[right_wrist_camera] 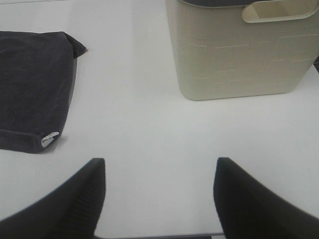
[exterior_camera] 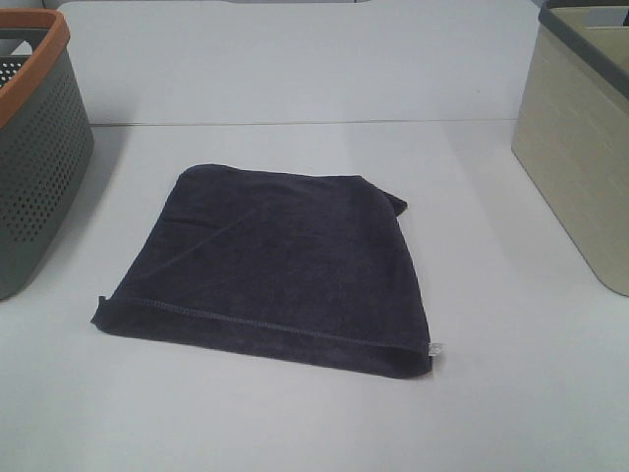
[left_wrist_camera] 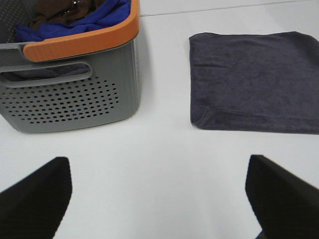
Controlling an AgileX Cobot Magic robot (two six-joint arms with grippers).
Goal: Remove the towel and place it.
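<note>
The towel (exterior_camera: pixel 280 270) lies folded flat on the white counter (exterior_camera: pixel 295 79), about in the middle, between two baskets and touching neither. It is dark navy-charcoal terry, with a stitched hem along its near edge and a small white tag (exterior_camera: pixel 433 349) poking out at the near right corner. The far right corner is a little rumpled (folded over on itself, it looks like).

To the left stands a grey perforated basket (exterior_camera: pixel 39 167) with an orange rim; the left wrist view shows blue and brown cloth (left_wrist_camera: pixel 84 15) heaped inside it. To the right stands a cream basket (exterior_camera: pixel 580 147) with a dark rim.

Neither arm shows from the high camera. The left claw (left_wrist_camera: pixel 159 199) hangs over bare counter with its two dark fingers (left_wrist_camera: pixel 35 199) spread wide, nothing between them, the towel well ahead of it. The right claw (right_wrist_camera: pixel 159 199) is likewise parted and empty, over bare counter between the towel's tag corner and the cream basket.
</note>
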